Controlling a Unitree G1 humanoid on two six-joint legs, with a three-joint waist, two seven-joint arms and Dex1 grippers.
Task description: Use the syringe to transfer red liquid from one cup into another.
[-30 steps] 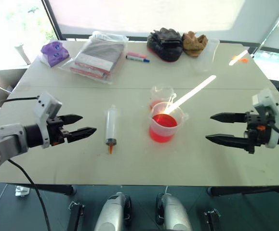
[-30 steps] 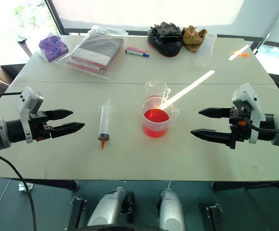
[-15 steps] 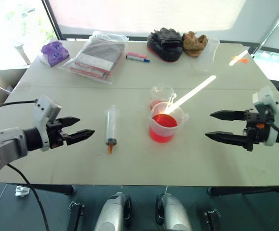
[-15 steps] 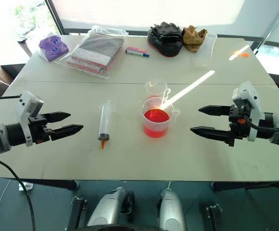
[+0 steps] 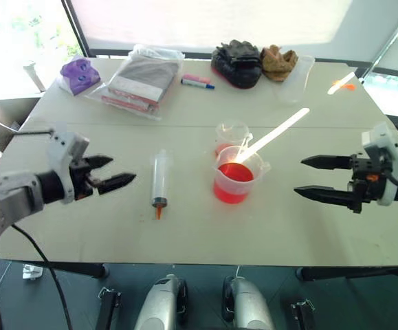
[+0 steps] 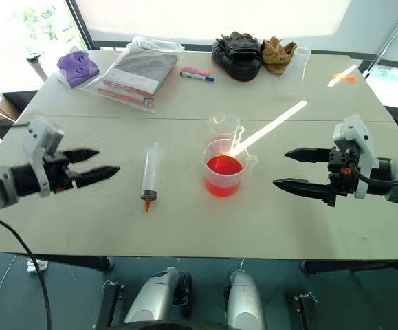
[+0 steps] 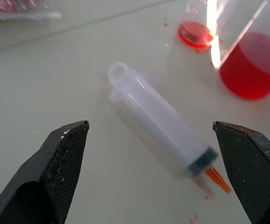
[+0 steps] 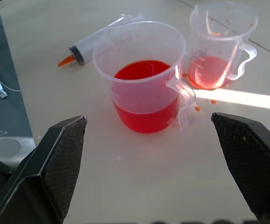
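The pale bench [image 5: 199, 234] has a seam running across its middle, and its near edge lies just under both arms. A broad strip of bare top runs along that near edge, and there is open room to either side of the middle group of things.

The syringe [image 5: 159, 184] lies flat on the bench, orange tip toward the near edge, plunger end toward the far side. The left claw [image 5: 113, 175] hovers just beside it on its left, jaws spread wide, holding nothing. Right of the syringe, with a clear gap between, stands the larger beaker [image 5: 236, 183], its red liquid [image 5: 235, 173] filling the lower part. A smaller clear cup [image 5: 231, 136] stands just behind it, with a little red in its bottom. Red drips spot the bench between and around the two cups. The right claw [image 5: 317, 177] hangs well apart on the beaker's right, also wide and empty.

Along the far edge sit a purple object [image 5: 79, 73], a clear plastic bag [image 5: 141, 80], two marker pens [image 5: 197, 82], dark gloves [image 5: 238, 62] and a tan glove [image 5: 279, 60].

The small cup carries faint moulded scale marks, too small to read. The writing on the bag's contents is also too small to read.
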